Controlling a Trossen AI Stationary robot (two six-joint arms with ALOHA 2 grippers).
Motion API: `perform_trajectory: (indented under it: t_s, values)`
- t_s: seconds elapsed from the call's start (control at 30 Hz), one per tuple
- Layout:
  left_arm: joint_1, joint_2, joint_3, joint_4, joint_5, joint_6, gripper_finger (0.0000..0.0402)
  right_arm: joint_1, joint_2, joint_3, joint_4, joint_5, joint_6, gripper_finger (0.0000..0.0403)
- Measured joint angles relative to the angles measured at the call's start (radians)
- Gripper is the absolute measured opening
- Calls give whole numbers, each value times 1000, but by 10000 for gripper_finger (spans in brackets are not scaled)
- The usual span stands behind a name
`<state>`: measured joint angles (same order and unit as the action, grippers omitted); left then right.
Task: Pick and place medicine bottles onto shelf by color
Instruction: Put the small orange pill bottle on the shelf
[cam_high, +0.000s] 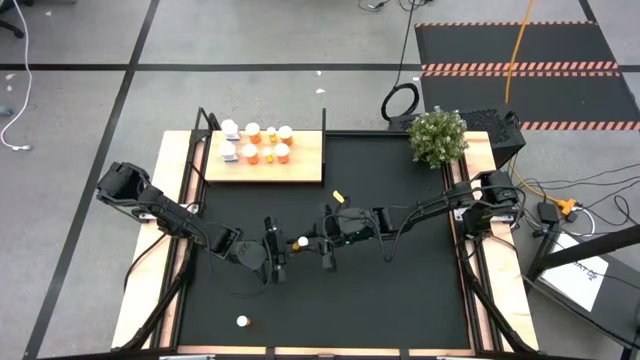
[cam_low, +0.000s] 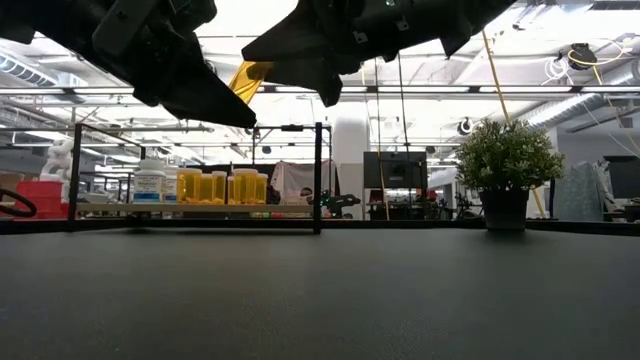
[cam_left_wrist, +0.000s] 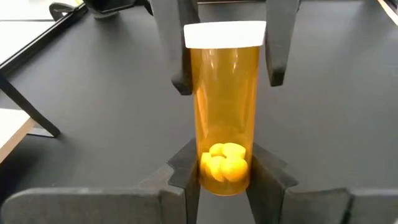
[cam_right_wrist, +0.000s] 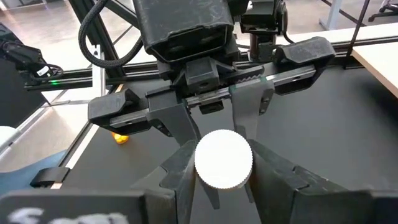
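Mid-bench, above the black mat, the left claw (cam_left_wrist: 224, 177) pinches the pill end of an orange white-capped medicine bottle (cam_left_wrist: 225, 106) (no label readable). The right claw (cam_right_wrist: 221, 180) seemingly clamps its cap (cam_right_wrist: 224, 158). The light-wood shelf (cam_high: 300, 165) stands well apart.

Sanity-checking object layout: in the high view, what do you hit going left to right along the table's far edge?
Two white medicine bottles → orange medicine bottles with white caps, all standing on the light-wood shelf → bare black mat → small potted plant at the far right corner.
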<state>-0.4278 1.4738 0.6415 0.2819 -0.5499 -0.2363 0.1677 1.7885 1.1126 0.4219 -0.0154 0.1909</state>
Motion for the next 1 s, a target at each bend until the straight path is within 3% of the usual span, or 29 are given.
perform_trajectory:
  t_s: [0.17,0.3,0.67,1.0]
  values:
    - [0,0,0,-17,2,-1,118,0,0,0,-19,-2,4,123]
    - [0,0,0,-26,9,-1,107,0,-7,0,-52,-8,7,129]
    - [3,0,0,-44,20,-3,112,3,-47,-1,-177,-15,39,203]
    - [3,0,0,-50,31,-4,99,3,-48,-1,-196,10,56,161]
